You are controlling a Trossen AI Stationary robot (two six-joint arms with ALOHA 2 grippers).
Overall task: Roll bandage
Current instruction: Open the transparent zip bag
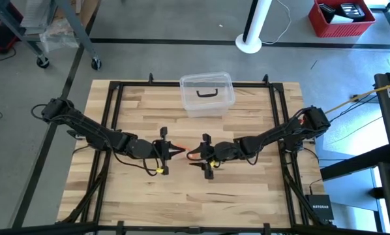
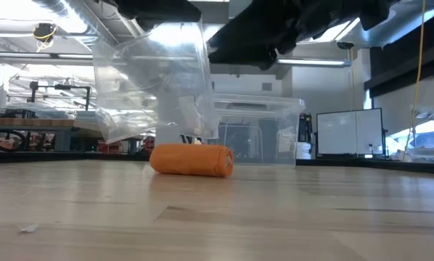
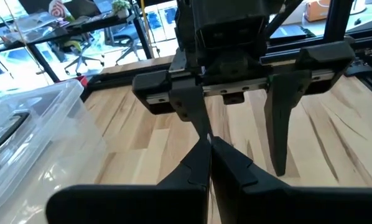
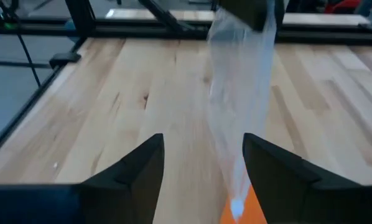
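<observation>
Wooden tabletop [image 2: 333, 217] carries one orange bandage [image 2: 193, 159], lying rolled between two grippers: the left gripper [image 3: 209, 144] is clenched on one clear plastic wrapper [image 2: 155, 83], the right gripper [image 4: 201, 168] about half open, gripping nothing. One clear plastic box [image 1: 207, 93] sits behind; the dangling wrapper could drag the roll loose, I judge

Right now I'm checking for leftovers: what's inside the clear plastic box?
The clear plastic box looks empty through its lid; only the black handle shows on top. In the low view the hanging clear wrapper and rolled orange bandage cover part of it.
</observation>
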